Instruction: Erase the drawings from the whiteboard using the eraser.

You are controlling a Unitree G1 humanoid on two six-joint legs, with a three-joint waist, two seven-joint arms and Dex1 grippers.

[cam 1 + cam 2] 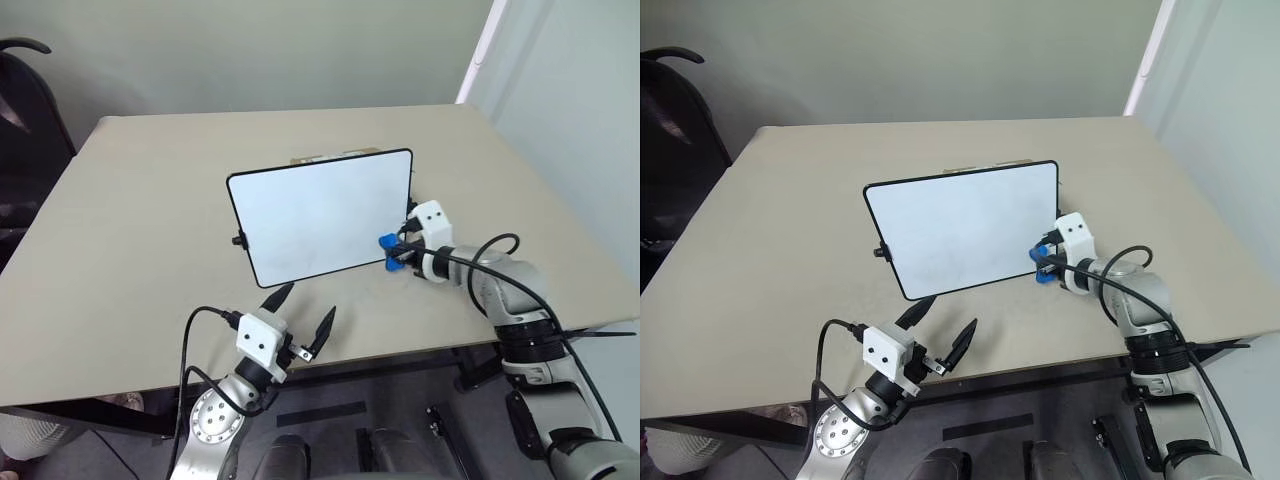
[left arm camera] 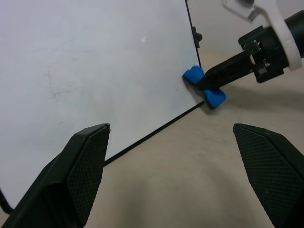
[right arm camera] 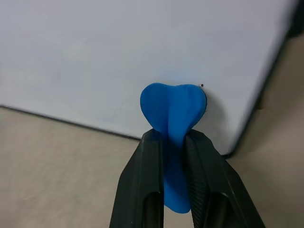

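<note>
The whiteboard stands tilted near the middle of the table, white with a thin black frame. I see no drawings on its face, just faint grey smears. My right gripper is shut on the blue eraser, whose squeezed tip presses against the board's lower right corner. In the left wrist view the eraser sits right at the board's edge. My left gripper hovers open in front of the board's lower edge, holding nothing.
The beige table reaches far to the left and behind the board. A brownish support peeks over the board's top edge. A dark chair stands past the table's left side. The table's near edge runs just under my left gripper.
</note>
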